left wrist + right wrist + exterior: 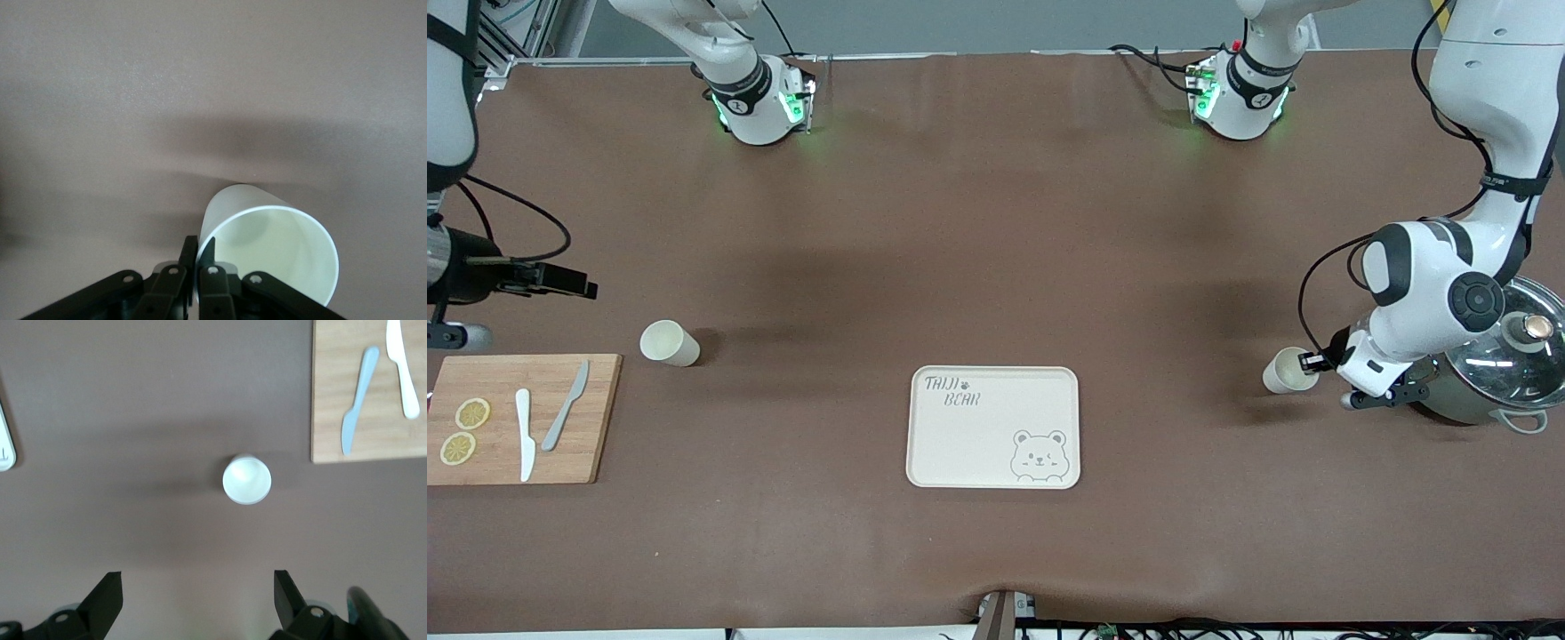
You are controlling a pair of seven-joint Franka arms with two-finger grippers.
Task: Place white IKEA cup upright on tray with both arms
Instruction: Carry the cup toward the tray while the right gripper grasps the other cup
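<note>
Item: I had L gripper (198,267) clamped on white plastic cup (267,250) rim, nr the pot; R gripper (198,600) spread, empty, waiting over 2nd cup (247,479); cream rectangular tray (993,427) w/o cups.

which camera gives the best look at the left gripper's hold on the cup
The left wrist view: the left gripper is shut on the cup, pinching its rim. In the front view it is small beside the cup. The right wrist view doesn't show it.

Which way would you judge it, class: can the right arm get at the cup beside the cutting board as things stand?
Probably yes. The right gripper is open and the cup stands alone on bare table beside the cutting board, with nothing in between.
</note>
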